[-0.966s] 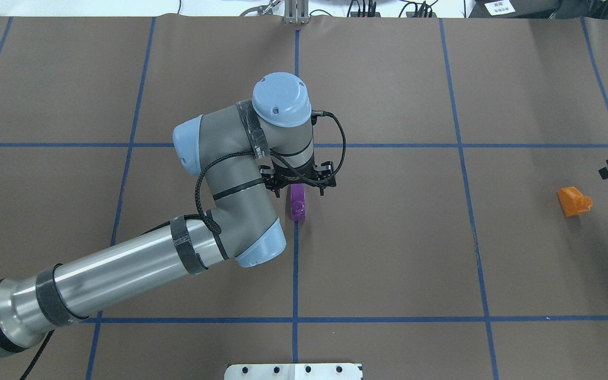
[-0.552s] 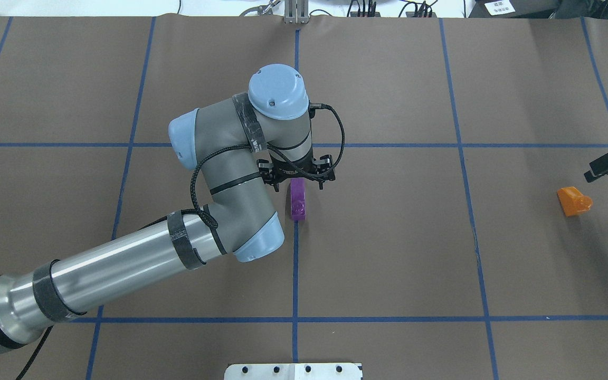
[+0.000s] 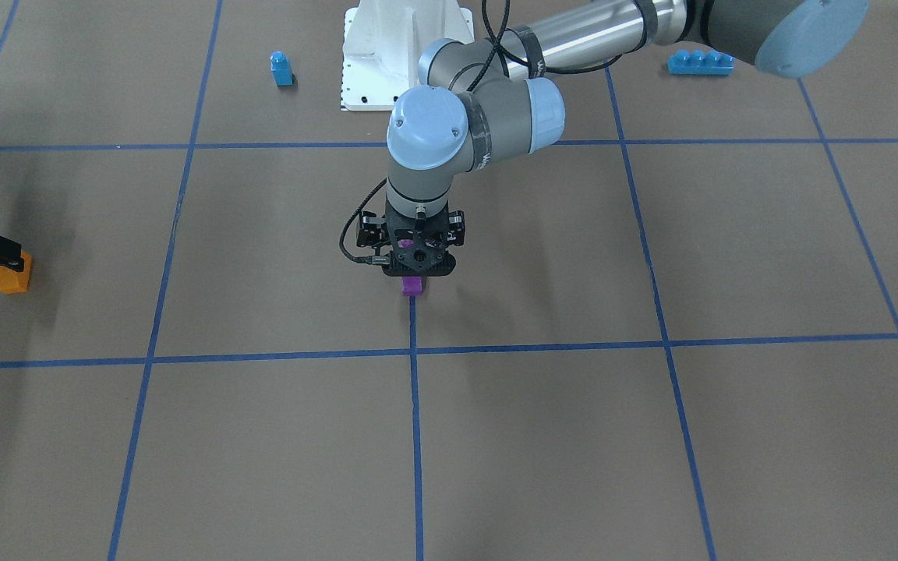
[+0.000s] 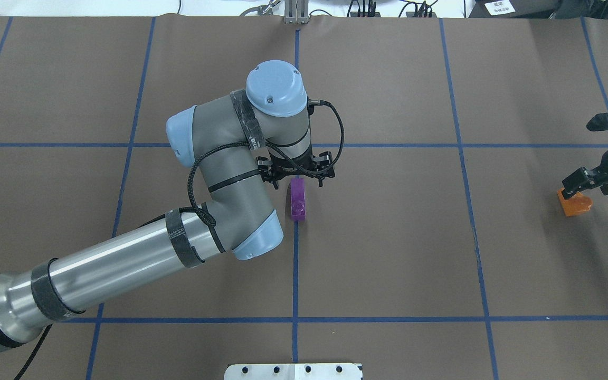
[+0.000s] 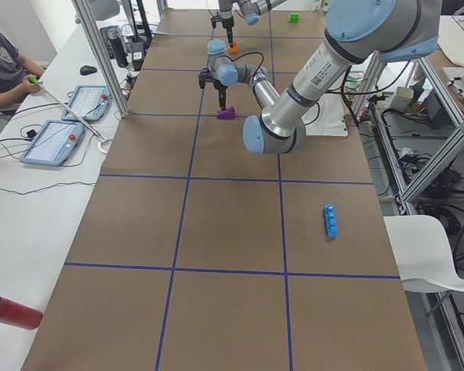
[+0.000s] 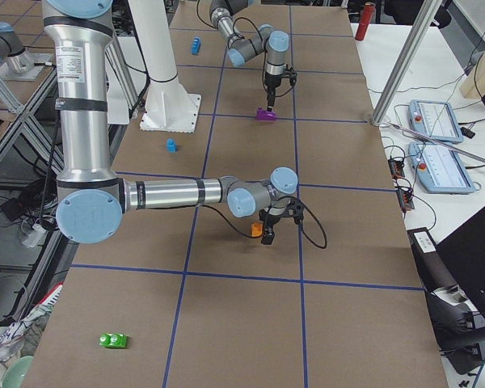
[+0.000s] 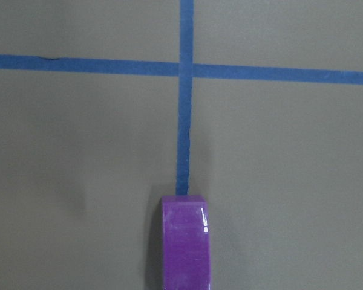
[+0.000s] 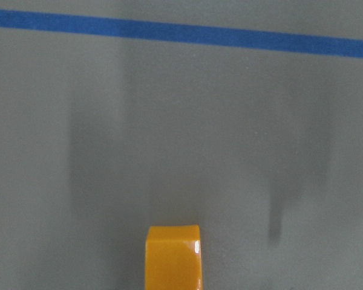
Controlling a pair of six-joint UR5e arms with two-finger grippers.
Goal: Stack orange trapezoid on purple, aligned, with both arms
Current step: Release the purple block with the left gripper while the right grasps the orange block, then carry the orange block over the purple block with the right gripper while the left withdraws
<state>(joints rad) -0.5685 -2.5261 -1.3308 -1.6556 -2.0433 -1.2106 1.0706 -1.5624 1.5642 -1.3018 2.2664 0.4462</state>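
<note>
The purple block lies free on the centre blue line, also in the front view and at the bottom of the left wrist view. My left gripper hangs just above its far end, not touching it; its fingers are hidden under the wrist. The orange trapezoid lies at the right edge, also in the front view and the right wrist view. My right gripper is low over it, open, with a finger in front of its right part in the right-side view.
A small blue single-stud block and the white pedestal stand near the robot's base. A long blue brick lies by the left arm. A green block lies at the table's right end. An operator sits beside the table.
My right gripper has come in from the right edge and moved over the orange trapezoid. My left wrist has drawn back a little from the purple block, which has stayed put.
</note>
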